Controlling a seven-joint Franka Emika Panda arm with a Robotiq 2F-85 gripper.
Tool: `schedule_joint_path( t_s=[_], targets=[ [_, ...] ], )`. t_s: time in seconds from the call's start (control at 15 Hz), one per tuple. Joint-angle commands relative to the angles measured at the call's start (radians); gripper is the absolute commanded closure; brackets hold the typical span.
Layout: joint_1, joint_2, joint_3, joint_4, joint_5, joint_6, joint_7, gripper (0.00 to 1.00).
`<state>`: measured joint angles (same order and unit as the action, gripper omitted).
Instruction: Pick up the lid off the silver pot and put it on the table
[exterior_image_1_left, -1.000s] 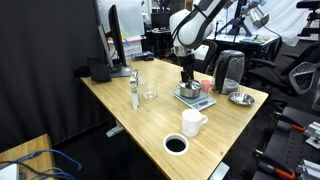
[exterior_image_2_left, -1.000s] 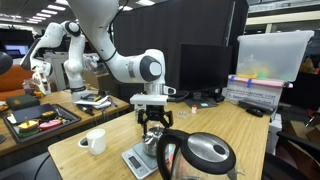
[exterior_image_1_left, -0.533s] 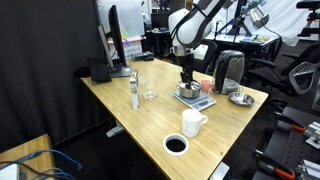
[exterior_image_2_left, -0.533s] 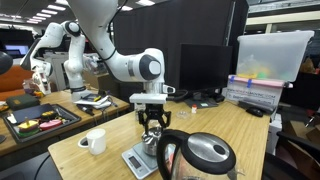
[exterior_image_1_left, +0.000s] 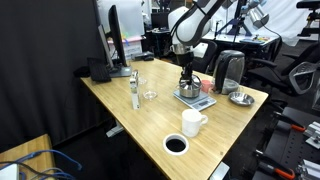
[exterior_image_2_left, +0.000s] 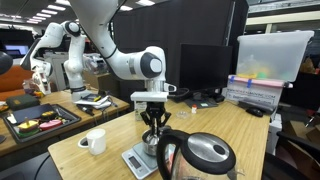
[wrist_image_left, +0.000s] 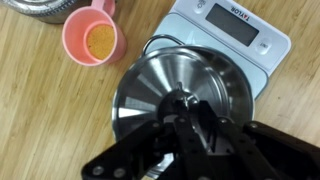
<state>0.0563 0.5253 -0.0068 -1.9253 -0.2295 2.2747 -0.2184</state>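
Observation:
The shiny round lid (wrist_image_left: 160, 85) sits on the silver pot (exterior_image_1_left: 188, 94), which stands on a white kitchen scale (wrist_image_left: 240, 25) on the light-wood table (exterior_image_1_left: 130, 125). In the wrist view the lid is tilted and leaves part of the pot uncovered at the right. My gripper (wrist_image_left: 186, 108) points straight down over the lid's centre. Its dark fingers (wrist_image_left: 212, 128) are drawn in tight against the small top knob (wrist_image_left: 183, 98). In both exterior views the gripper (exterior_image_1_left: 186, 80) (exterior_image_2_left: 152, 128) stands directly above the pot (exterior_image_2_left: 151, 143), with the lid still resting on it.
A pink cup (wrist_image_left: 95, 40) stands just beside the scale. A dark-and-silver kettle (exterior_image_1_left: 231, 70) and a shallow silver dish (exterior_image_1_left: 241, 98) are close by. A white mug (exterior_image_1_left: 193, 122), a glass (exterior_image_1_left: 150, 93) and a small bottle (exterior_image_1_left: 135, 90) share the table, which has a round hole in its top.
The fingers have drawn together from wide open onto the lid's knob. The pot has stayed where it was, but the lid has tilted and shifted and the arm has moved slightly.

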Motion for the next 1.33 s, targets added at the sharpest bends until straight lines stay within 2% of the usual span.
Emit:
schedule_joint_path(
  t_s=[0.0, 0.07, 0.2, 0.47, 0.87, 1.07, 1.27],
  targets=[
    [-0.016, 0.008, 0.015, 0.009, 0.008, -0.02, -0.003, 0.99],
    [-0.016, 0.011, 0.016, 0.009, 0.008, -0.02, -0.004, 1.0],
    [-0.017, 0.011, 0.018, 0.01, 0.009, -0.021, -0.006, 0.95],
    [-0.022, -0.003, 0.02, 0.002, 0.017, -0.012, -0.009, 0.99],
    [-0.032, -0.086, 0.023, -0.041, 0.024, -0.001, -0.022, 0.99],
    [-0.051, -0.149, 0.031, -0.097, 0.061, -0.01, -0.053, 0.99],
    [-0.058, -0.229, 0.028, -0.209, 0.085, -0.007, -0.072, 0.99]
  ],
)
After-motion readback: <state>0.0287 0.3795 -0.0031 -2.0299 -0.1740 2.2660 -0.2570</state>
